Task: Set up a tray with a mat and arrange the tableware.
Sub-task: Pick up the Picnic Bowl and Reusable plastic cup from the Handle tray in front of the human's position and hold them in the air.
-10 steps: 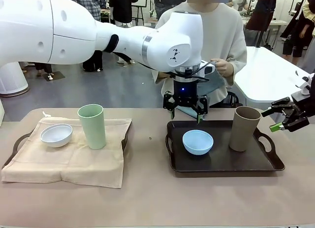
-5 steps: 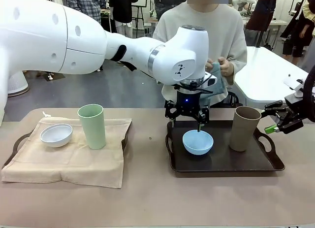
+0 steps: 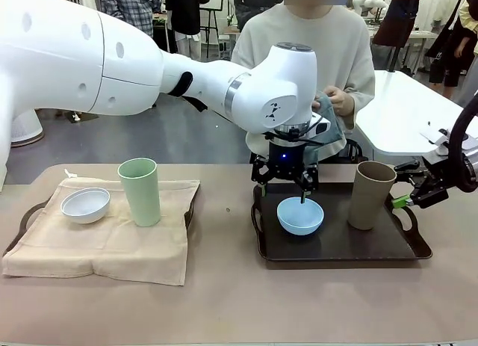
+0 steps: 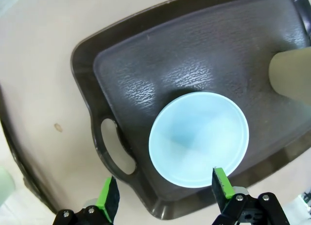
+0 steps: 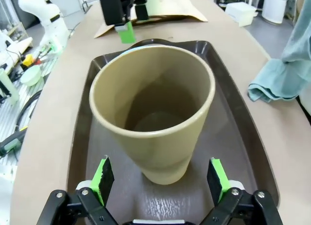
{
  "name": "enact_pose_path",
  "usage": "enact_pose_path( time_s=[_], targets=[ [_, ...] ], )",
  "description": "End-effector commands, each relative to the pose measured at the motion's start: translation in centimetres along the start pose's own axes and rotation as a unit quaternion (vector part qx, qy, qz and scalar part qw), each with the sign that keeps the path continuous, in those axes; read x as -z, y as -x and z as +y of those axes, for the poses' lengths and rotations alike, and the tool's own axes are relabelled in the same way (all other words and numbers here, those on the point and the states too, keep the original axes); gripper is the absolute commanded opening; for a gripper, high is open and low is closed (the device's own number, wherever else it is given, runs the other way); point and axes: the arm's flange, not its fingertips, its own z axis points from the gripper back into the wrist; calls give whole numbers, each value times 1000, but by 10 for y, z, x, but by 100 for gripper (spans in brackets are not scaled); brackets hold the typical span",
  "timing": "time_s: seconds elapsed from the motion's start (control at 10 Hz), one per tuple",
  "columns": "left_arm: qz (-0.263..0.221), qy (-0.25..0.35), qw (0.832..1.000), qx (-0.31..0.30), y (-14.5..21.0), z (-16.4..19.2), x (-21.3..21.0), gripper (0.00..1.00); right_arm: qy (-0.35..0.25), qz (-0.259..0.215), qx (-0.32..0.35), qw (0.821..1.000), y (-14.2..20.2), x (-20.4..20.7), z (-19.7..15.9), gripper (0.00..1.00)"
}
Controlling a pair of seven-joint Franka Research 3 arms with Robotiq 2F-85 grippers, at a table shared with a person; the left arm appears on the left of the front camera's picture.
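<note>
front view showed the table (image 3: 224,301) with the white left arm (image 3: 112,54) reaching across from the left to the dark tray (image 3: 343,261) on the right side. on the left side a beige mat (image 3: 112,249) lay over a second tray (image 3: 22,215), rumpled at its near edge.

the tan-brown cup (image 3: 370,195) stood upright at the right of the dark tray, long axis vertical, mouth up, plain and matte. the pale green cup (image 3: 140,191) stood the same way on the mat, right of the white bowl (image 3: 85,205). the light blue bowl (image 3: 300,215) sat mouth up at the left of the dark tray, smooth and empty.

the left gripper (image 3: 283,190) pointed straight down over the blue bowl's far rim, jaws spread wide, gripping nothing; i could not tell whether a finger touched the rim. the right gripper (image 3: 405,185) hung just right of the tan-brown cup, aimed at it, jaws wide apart and empty.

at the far side a person's hand (image 3: 340,102) held a teal cloth (image 3: 328,129).
</note>
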Motion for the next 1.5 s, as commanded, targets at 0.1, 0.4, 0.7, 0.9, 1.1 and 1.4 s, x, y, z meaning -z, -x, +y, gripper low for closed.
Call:
enact_pose_path(
  time_s=[0.1, 0.4, 0.7, 0.9, 1.1, 1.4],
  targets=[
    [-15, -6, 1000, 16, 12, 5, 6, 100, 11, -2, -9, 1000, -1, 16, -10, 100],
    [-13, -4, 1000, 13, 9, 8, 14, 100, 0, 0, -17, 1000, -1, 28, -11, 100],
    [-9, -3, 1000, 7, 3, 13, 24, 100, -9, 10, -14, 1000, 3, 40, -14, 100],
    [-10, 0, 1000, 3, 1, 17, 30, 100, -13, 18, -10, 1000, 5, 48, -15, 100],
    [-5, 8, 1000, -1, -2, 20, 39, 100, -19, 22, -9, 1000, 6, 57, -16, 100],
    [4, 10, 1000, -26, -6, 24, 53, 100, -12, 34, 0, 999, 7, 61, -18, 100]
  ],
)
